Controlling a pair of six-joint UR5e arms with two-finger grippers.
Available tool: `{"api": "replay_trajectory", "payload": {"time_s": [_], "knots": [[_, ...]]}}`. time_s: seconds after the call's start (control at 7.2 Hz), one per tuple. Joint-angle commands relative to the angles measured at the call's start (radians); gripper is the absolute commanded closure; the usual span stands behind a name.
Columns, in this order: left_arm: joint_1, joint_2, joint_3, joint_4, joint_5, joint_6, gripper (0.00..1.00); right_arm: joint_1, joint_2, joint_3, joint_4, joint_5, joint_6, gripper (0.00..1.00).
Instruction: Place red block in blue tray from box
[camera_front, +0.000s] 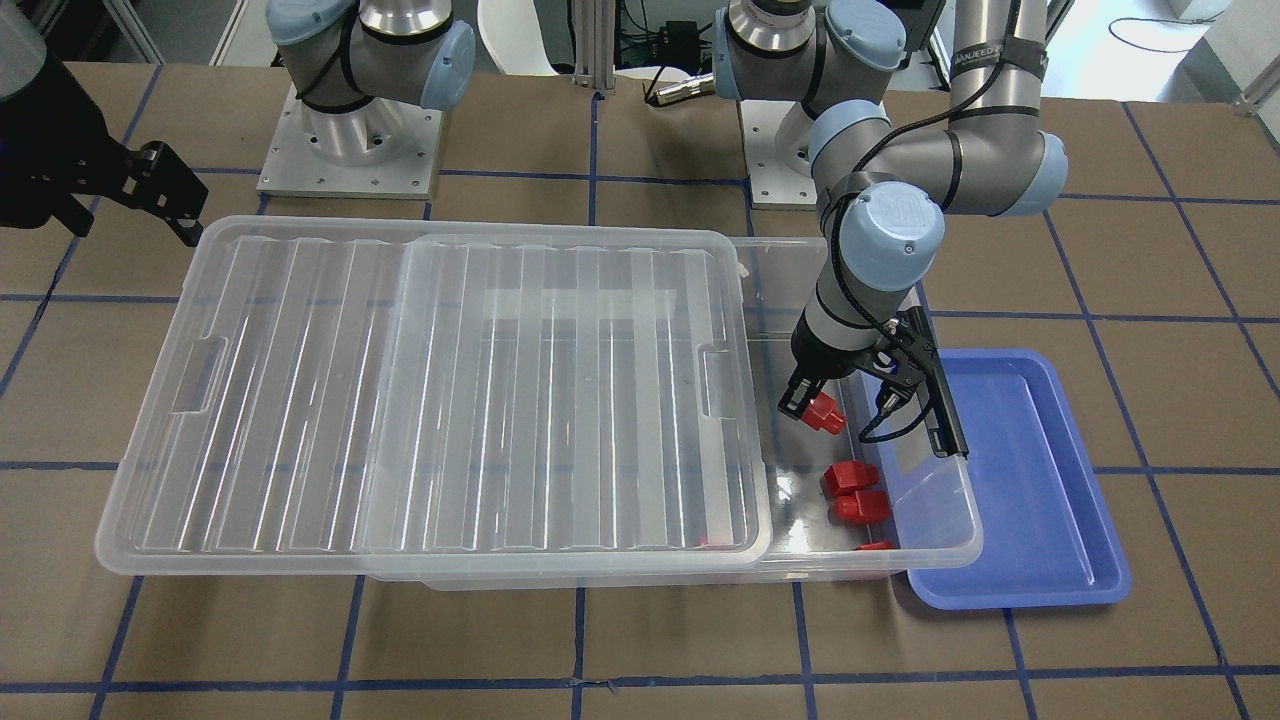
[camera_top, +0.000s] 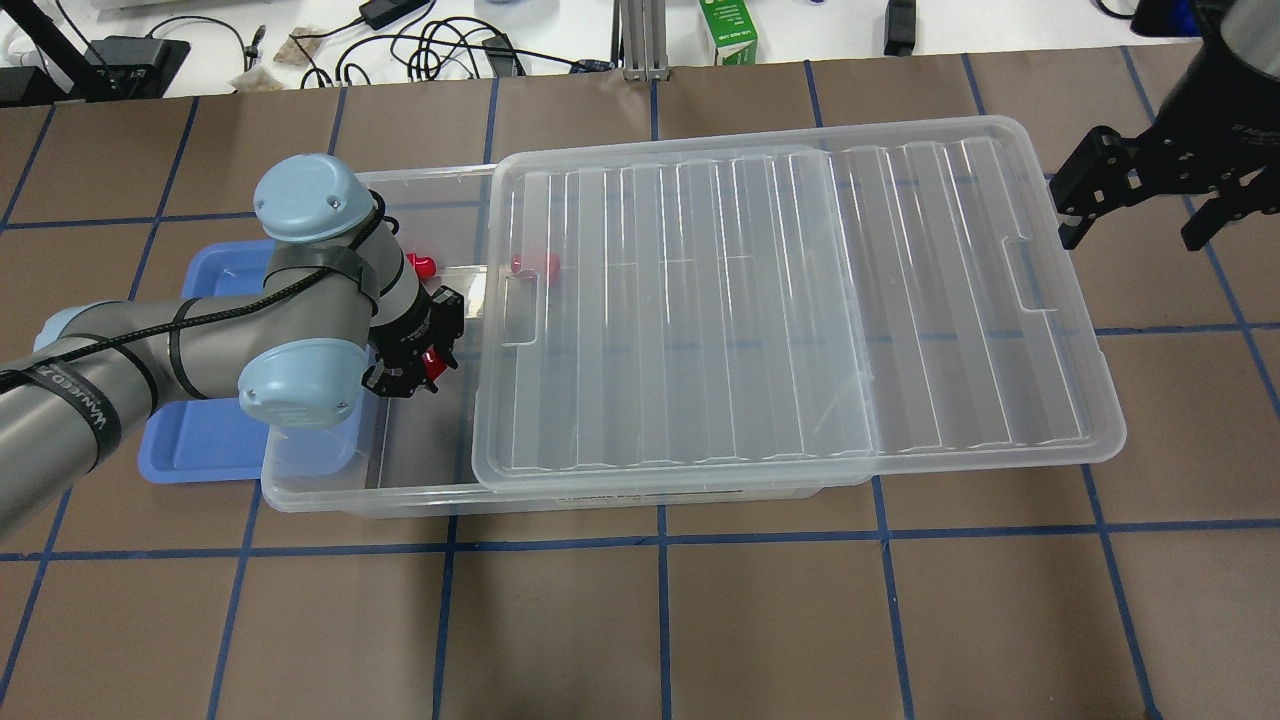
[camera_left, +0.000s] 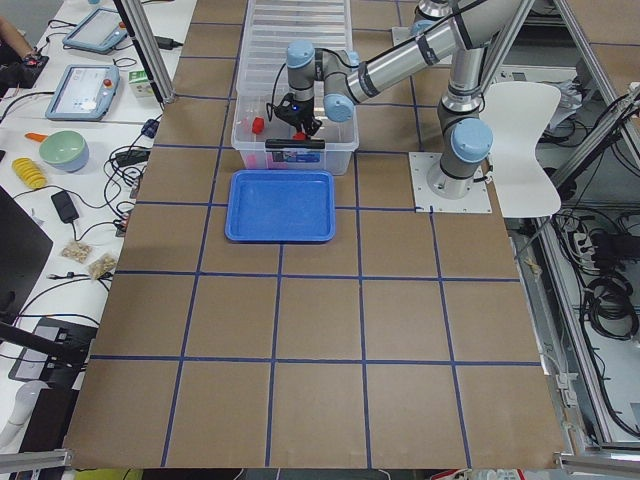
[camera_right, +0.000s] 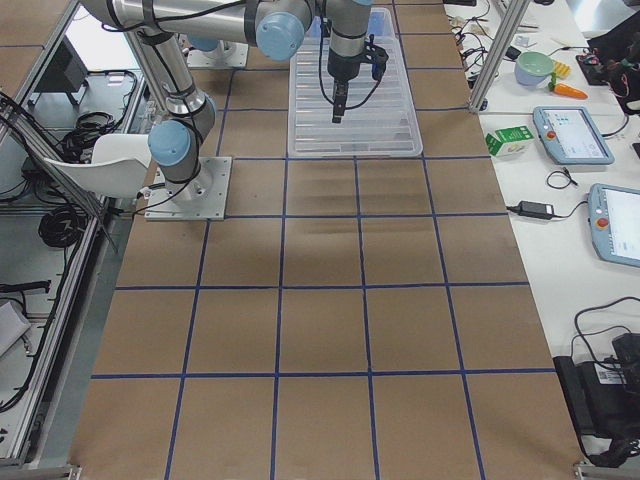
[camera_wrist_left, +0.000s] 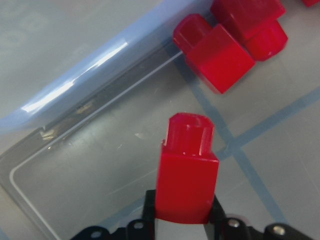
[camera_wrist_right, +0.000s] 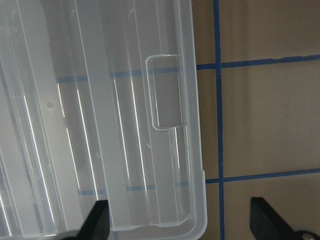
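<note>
— What does the left tool have?
— One block, clamped between its two fingers with the stub pointing away from them. It is inside the uncovered end of the box.

— How many red ones in all?
— I count five. Besides the gripped one, a pair lies touching side by side on the box floor close to it. A fourth sits against the wall farthest from the robot, and a fifth shows through the lid.

— Just one lid?
— One, slid toward the robot's right, so it overhangs that end of the box.

— And the tray?
— One, just beside the box's open end, with nothing in it.

— The right tool?
— Spread wide, gripping nothing, just off the lid's far end above the surface.
</note>
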Motion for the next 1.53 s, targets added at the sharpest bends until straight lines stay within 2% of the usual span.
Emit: {"api": "replay_trajectory", "payload": {"time_s": [0.0, 0.28, 0.56, 0.69, 0.97, 1.39], "knots": [[0.012, 0.050, 0.055, -0.093, 0.047, 0.136, 0.81, 0.001, -0.001, 0.000, 0.000, 0.004, 0.013, 0.00], [0.012, 0.105, 0.180, -0.243, 0.067, 0.237, 0.81, 0.001, 0.001, 0.000, 0.000, 0.005, 0.013, 0.00], [0.059, 0.141, 0.279, -0.398, 0.067, 0.470, 0.81, 0.001, 0.001, 0.000, 0.000, 0.004, 0.005, 0.00], [0.131, 0.149, 0.294, -0.421, 0.063, 0.631, 0.81, 0.001, 0.001, 0.000, 0.000, 0.004, 0.002, 0.00], [0.285, 0.146, 0.292, -0.422, -0.018, 0.989, 0.81, 0.001, 0.001, 0.000, 0.000, 0.004, 0.004, 0.00], [0.456, 0.088, 0.229, -0.397, -0.063, 1.297, 0.81, 0.001, -0.001, 0.000, 0.005, -0.001, 0.001, 0.00]]}}
